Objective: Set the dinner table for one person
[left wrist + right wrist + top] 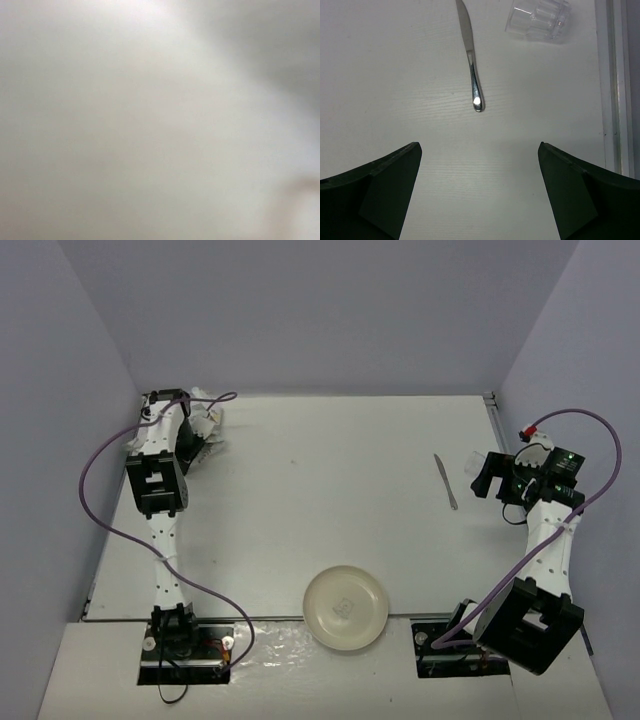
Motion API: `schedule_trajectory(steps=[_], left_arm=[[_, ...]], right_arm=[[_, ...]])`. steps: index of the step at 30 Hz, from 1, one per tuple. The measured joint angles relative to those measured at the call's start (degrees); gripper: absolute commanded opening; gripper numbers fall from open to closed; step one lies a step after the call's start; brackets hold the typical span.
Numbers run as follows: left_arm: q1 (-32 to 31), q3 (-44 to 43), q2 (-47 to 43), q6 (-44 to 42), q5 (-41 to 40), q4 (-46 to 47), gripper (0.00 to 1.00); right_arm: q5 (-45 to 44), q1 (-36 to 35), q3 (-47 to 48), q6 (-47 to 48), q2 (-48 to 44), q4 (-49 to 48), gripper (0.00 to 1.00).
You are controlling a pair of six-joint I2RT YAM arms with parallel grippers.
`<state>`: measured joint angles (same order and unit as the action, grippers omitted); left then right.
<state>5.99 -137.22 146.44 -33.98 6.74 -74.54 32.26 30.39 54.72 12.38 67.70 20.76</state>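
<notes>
Spreading wide, the dinner table (300, 490) looks matte white (faint wood grain).

Plain lavender-grey walls (320, 310) on three sides, in soft, even light.

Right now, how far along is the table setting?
Done: only the plate sits at the near edge of the dinner table. In hand: the left arm's jaws are shut over a crumpled white item in the far-left corner; a grip isn't confirmed. The right arm's jaws are open, short of the knife. Left: knife and clear glass sit far right, unplaced.
</notes>
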Motion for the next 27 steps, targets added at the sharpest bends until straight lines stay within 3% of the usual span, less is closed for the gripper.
schedule_trajectory(steps=[7,10,14,16,20,24,27], left_arm=[[-8.50,23.86,-17.45,-4.66,10.57,-0.71,0.00],[-14.32,26.30,-25.45,-5.32,15.20,-1.31,0.00],[-20.37,23.43,-34.64,-4.60,20.18,-1.30,0.00],[-22.24,20.77,-38.22,-3.84,21.41,-1.42,0.05],[-23.85,19.92,-44.43,-0.36,17.62,-1.10,0.40],[-21.89,24.14,-46.05,3.16,9.93,1.11,0.47],[-16.77,25.04,-41.87,6.02,7.95,2.51,0.53]], right_arm=[[0.42,0.00,-1.10,0.04,-0.06,-0.57,1.00],[0.71,-0.01,-1.44,0.04,-0.07,-0.58,1.00],[1.18,-0.07,-1.44,0.03,-0.05,-0.80,1.00],[1.41,-0.11,-1.44,0.02,0.04,-0.82,1.00],[1.61,-0.84,-1.43,0.04,0.67,-0.84,1.00],[0.77,-3.48,-0.88,0.46,2.19,-0.77,1.00],[-2.13,-8.94,2.37,2.10,4.68,1.15,1.00]])
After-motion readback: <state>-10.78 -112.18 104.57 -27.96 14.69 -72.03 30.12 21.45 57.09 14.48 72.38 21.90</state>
